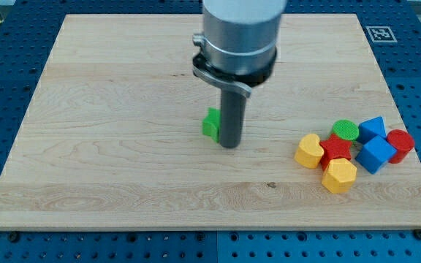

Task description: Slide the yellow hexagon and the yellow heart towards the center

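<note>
The yellow hexagon (339,175) lies at the view's lower right, at the bottom of a cluster of blocks. The yellow heart (309,151) lies just left of it and above, at the cluster's left edge, touching a red star (335,150). My tip (229,145) rests on the board near the centre, far to the left of both yellow blocks. A green block (211,123) sits right against the rod's left side, partly hidden by it.
The cluster also holds a green cylinder (345,131), a blue block (372,128), a blue cube (376,154) and a red cylinder (400,142). The wooden board (108,146) ends close to the cluster at the view's right edge.
</note>
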### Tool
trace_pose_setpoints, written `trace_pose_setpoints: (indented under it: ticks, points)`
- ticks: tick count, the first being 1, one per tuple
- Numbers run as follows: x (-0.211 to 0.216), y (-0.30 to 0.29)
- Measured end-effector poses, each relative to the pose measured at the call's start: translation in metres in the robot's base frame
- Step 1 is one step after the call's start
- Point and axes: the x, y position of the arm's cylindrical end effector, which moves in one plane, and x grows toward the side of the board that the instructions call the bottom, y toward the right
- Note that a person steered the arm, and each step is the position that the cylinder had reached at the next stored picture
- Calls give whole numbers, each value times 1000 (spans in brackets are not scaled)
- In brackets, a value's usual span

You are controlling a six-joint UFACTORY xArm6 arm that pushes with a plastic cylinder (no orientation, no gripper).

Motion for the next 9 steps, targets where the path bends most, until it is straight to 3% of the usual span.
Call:
trace_pose_setpoints:
  ticks: [2, 3, 5, 6, 8, 9]
  points:
    - [-64, -45]
    - [-63, -46]
    - [52, 13]
    - [84, 65]
    - [117, 165]
    - [117, 185]
